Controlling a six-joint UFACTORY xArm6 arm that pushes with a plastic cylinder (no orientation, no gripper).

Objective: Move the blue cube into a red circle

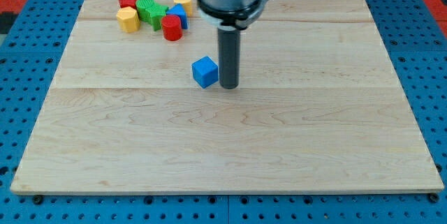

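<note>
My tip (229,85) sits a little above the middle of the frame, at the lower end of a straight dark rod that comes down from a grey cylindrical mount at the top centre. There are no jaws to open or close, so nothing is held; the rod simply stands upright with its end on the board. Just to the view's left of my tip lies the blue cube (205,71), so close that the two look to be touching or nearly so, though I cannot tell which. The surface is a pale wooden board (230,147) made of planks running across the frame, and it fills most of the view. In the upper left of the frame a cluster of small blocks sits packed together, well apart from the cube: a red star (127,1) at the far left top, a yellow block (128,19) below it, a green block (149,10) to their right, a red cylinder (172,27) at the cluster's lower right, a second blue block (177,15) behind it, and another yellow block (183,2) at the cluster's top right. Around the board runs a blue perforated base (426,56), with red showing in the upper corners.
</note>
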